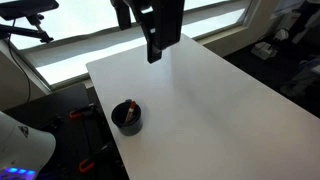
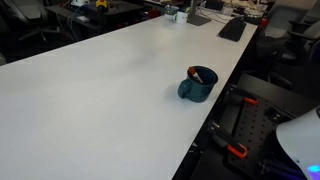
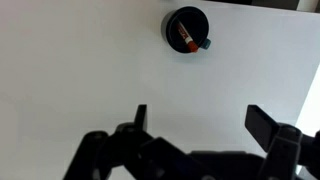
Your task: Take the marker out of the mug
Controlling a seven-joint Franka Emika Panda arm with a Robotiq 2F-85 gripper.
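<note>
Two dark fingers (image 3: 140, 118) of the gripper (image 3: 200, 125) are seen closest, at the bottom of the wrist view. They are held wide apart, and nothing is pinched between them. Only bare white table (image 3: 80, 70) is seen in the gap.

Farther off in the wrist view, the mug (image 3: 187, 29) is seen from above. It is small, round and dark, and it is stood upright. The marker (image 3: 184, 37) is seen inside it (a short reddish stick), leaned against the inner wall. A small bump, likely the handle, is seen on one side of the mug.

In an exterior view, the gripper (image 1: 155, 50) is hung high over the middle of the table (image 1: 200, 100), well apart from the mug (image 1: 127, 116). The mug is set close to one long edge of the table, away from the corners.

In an exterior view, the mug (image 2: 198, 84) is again seen near the table edge, and the marker (image 2: 198, 74) is poked up just past the rim, with a paler end. The gripper is not shown there.
</note>
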